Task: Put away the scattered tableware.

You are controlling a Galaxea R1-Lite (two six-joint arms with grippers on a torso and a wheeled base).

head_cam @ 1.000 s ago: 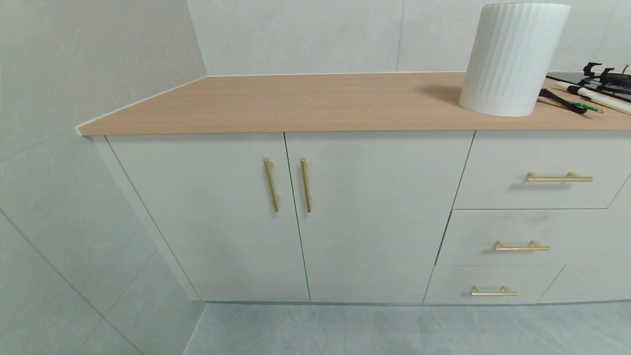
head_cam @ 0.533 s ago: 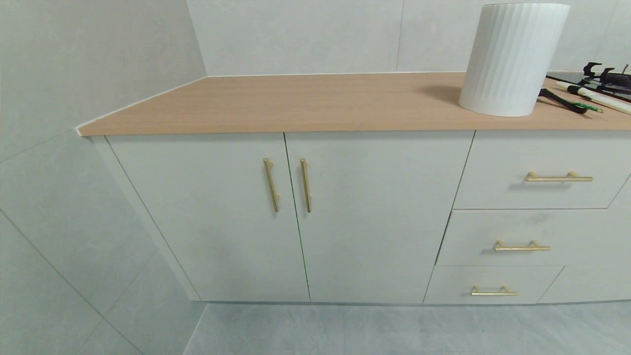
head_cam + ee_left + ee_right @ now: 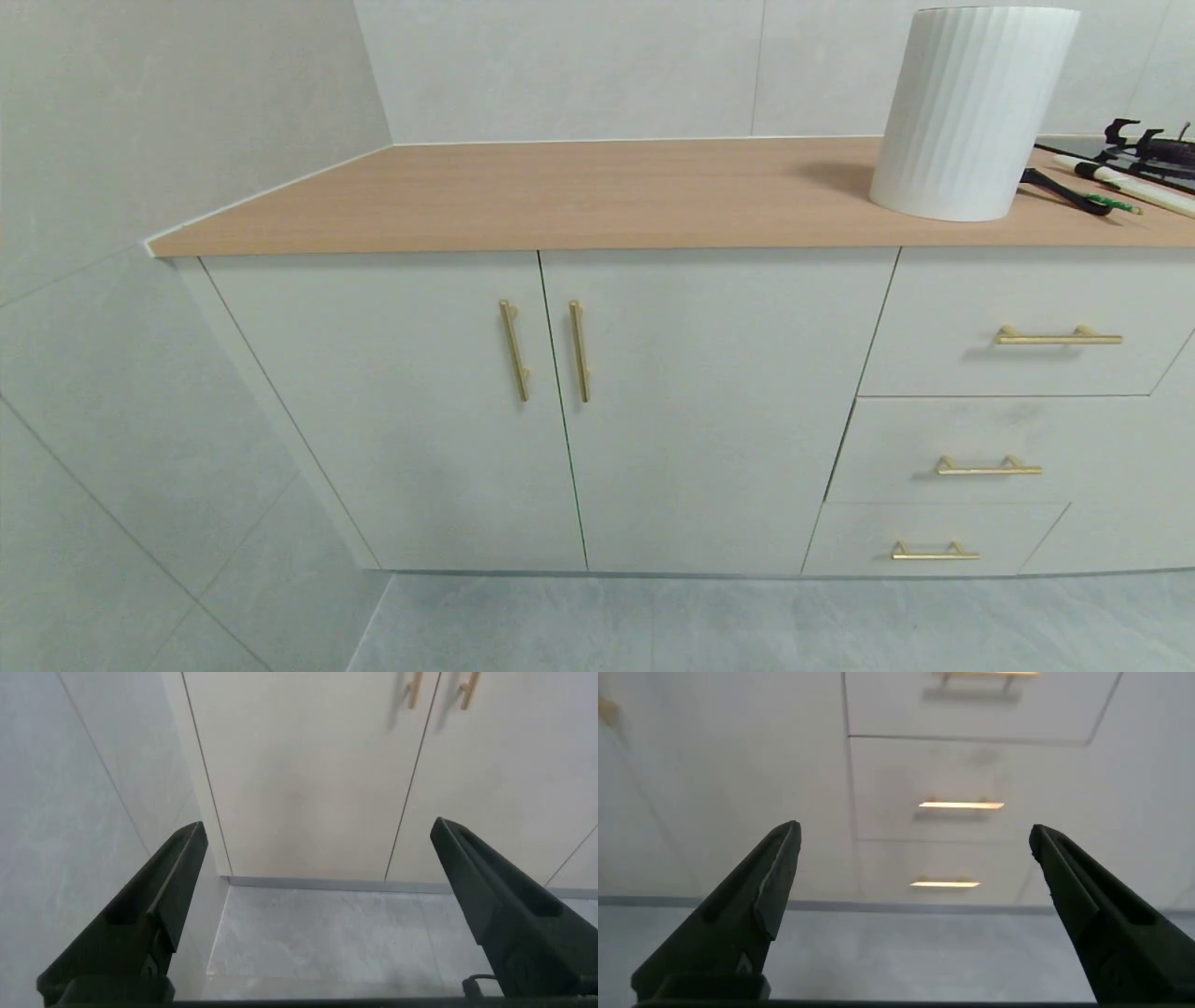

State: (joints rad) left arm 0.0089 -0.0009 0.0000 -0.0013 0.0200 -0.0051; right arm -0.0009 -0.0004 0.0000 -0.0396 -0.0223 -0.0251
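Observation:
A tall white ribbed holder [image 3: 971, 112] stands on the wooden counter [image 3: 579, 191] at the right. Beside it, at the far right edge, lie scattered utensils [image 3: 1111, 173]: dark-handled pieces, a green-tipped one and pale sticks. My left gripper [image 3: 318, 840] hangs open low before the left cabinet door [image 3: 299, 775], nothing between its fingers. My right gripper [image 3: 915, 840] is open too, low in front of the drawer stack [image 3: 971, 803], holding nothing.
Below the counter are two cabinet doors with gold vertical handles [image 3: 546, 350] and three drawers with gold bar handles [image 3: 1060, 336]. Tiled wall closes the left side [image 3: 140, 373]. Grey floor tiles [image 3: 747, 625] run along the cabinet base.

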